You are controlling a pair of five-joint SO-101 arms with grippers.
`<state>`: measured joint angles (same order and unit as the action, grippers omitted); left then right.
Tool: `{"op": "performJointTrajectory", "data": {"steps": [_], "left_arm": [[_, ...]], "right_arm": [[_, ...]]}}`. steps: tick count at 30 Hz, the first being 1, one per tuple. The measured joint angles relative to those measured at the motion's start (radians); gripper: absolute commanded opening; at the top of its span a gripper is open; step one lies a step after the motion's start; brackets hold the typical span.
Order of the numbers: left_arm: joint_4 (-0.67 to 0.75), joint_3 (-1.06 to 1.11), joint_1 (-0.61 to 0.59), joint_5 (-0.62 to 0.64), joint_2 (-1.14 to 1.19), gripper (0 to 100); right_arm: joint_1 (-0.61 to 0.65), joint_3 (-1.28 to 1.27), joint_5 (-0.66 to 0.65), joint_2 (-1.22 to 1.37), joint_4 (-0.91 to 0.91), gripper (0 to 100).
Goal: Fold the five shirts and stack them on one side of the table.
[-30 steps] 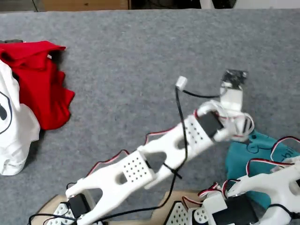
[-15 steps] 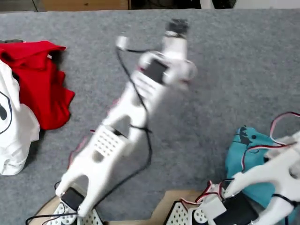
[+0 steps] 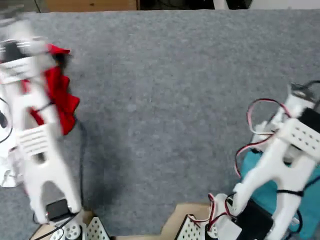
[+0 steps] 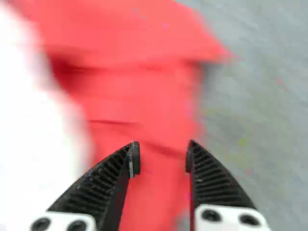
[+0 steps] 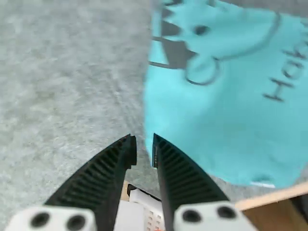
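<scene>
Surface: grey felt-like tabletop (image 3: 160,75).
L arm (image 3: 37,145): white plastic, at far left side of tabletop, lying over the red and white shirts in the high view.
Left jaws: part open, nothing btwn them; above the red shirt, contact w/ cloth can't be told.
Red shirt: crumpled red cloth shirt (image 4: 144,72), at left side, part covered by L arm in the high view (image 3: 62,100).
White shirt: rumpled white cloth shirt w/ dark print (image 3: 6,172), at left edge, touching the red one (image 4: 29,120).
R arm (image 3: 285,160): white plastic, red + black wires, at right side near front edge.
Right jaws: narrow gap, gripping nothing; over bare tabletop (image 5: 62,72) just beside the teal shirt's edge.
Teal shirt: flat teal cloth shirt w/ dark print (image 5: 216,96), at front right corner, partly under R arm (image 3: 249,172).
</scene>
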<state>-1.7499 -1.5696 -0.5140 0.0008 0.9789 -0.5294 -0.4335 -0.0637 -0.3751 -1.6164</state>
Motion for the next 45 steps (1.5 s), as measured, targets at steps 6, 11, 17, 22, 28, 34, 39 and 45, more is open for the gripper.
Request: {"op": "performJointTrajectory", "data": {"steps": [6,11,17,22,28,34,39,45], "left_arm": [[0.000,0.176,-0.226,-0.014,-0.104,19],[0.000,0.440,-0.247,-0.087,-0.127,11],[0.000,0.542,-0.265,-0.094,-0.133,1],[0.000,0.543,-0.305,-0.037,-0.232,2],[0.000,0.620,-0.224,-0.023,-0.514,2],[0.000,0.987,0.117,-0.020,-0.930,2],[0.081,1.390,0.574,-0.018,-1.252,2],[0.344,1.837,1.042,-0.020,-1.548,5]], "right_arm": [[0.153,0.000,0.094,0.000,0.000,6.6],[0.245,0.000,0.173,0.000,0.002,6.6],[0.276,0.000,0.198,0.000,0.002,6.6],[0.278,0.000,0.198,0.000,0.002,6.6],[0.278,0.000,0.198,0.000,0.002,6.6],[0.278,0.000,0.198,0.000,0.002,6.6],[0.278,-0.015,0.198,0.000,0.002,6.6],[0.278,-0.031,0.198,-0.002,0.003,6.6]]}}
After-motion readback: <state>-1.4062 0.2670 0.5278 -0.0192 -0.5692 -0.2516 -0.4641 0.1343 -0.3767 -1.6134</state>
